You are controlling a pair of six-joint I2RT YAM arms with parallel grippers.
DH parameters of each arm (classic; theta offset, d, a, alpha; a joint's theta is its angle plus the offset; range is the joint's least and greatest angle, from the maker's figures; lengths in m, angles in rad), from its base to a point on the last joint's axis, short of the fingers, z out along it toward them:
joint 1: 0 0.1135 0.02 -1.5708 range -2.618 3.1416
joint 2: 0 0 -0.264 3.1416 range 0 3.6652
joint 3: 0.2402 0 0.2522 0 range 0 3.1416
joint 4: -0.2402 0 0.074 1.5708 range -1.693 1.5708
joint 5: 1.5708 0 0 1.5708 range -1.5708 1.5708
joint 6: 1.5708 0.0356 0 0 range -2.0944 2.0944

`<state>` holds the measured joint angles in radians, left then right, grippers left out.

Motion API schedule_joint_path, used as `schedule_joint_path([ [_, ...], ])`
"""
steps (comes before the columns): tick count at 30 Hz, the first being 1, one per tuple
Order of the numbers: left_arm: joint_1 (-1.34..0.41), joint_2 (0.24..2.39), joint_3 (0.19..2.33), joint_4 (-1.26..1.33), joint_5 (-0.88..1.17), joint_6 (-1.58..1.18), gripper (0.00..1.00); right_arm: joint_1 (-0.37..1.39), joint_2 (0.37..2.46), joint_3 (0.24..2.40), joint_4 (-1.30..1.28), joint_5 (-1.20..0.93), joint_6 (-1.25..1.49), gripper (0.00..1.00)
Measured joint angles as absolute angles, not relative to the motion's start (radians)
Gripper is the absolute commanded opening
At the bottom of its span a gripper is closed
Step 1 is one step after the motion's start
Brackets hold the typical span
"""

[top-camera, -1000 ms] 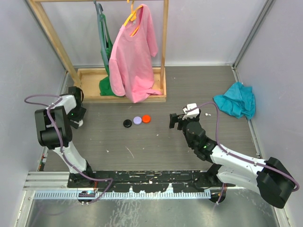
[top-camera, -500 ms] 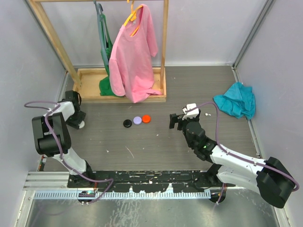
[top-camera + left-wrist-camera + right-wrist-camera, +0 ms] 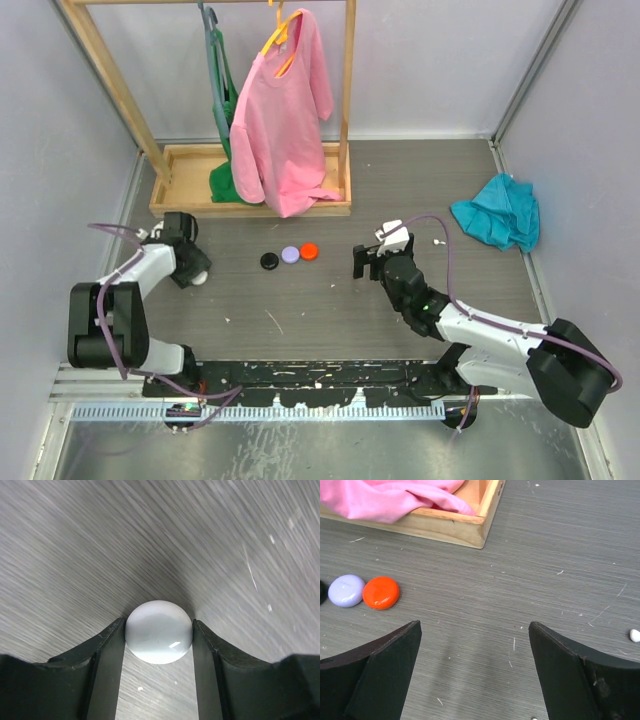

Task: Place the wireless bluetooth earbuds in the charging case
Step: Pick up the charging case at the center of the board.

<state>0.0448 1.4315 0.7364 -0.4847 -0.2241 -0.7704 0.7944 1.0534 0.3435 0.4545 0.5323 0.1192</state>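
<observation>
We're over a grey, streaky-grained surface boxed in by pale walls.
Near the left edge, our left gripper (image 3: 159, 626) clamps its fingers on a glossy white round case (image 3: 159, 642); black, lilac and red cases (image 3: 290, 255) sit mid-surface; our right gripper (image 3: 474, 630) holds its fingers wide apart; a tiny white earbud (image 3: 634, 635) lies toward the right edge.

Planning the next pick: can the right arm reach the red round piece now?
Probably yes. The right gripper is open and empty, with bare table between it and the red round piece; a lilac piece crowds one side.
</observation>
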Motion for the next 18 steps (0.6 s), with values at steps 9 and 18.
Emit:
schedule_joint_path([
  [9,-0.223,1.286,0.590,-0.329,-0.170,-0.679,0.35,0.794,1.094,0.373,0.455,0.414,0.132,0.99],
  [18,-0.455,1.208,0.467,-0.040,-0.137,-0.570,0.36,0.794,1.134,0.450,0.376,0.317,0.136,0.98],
])
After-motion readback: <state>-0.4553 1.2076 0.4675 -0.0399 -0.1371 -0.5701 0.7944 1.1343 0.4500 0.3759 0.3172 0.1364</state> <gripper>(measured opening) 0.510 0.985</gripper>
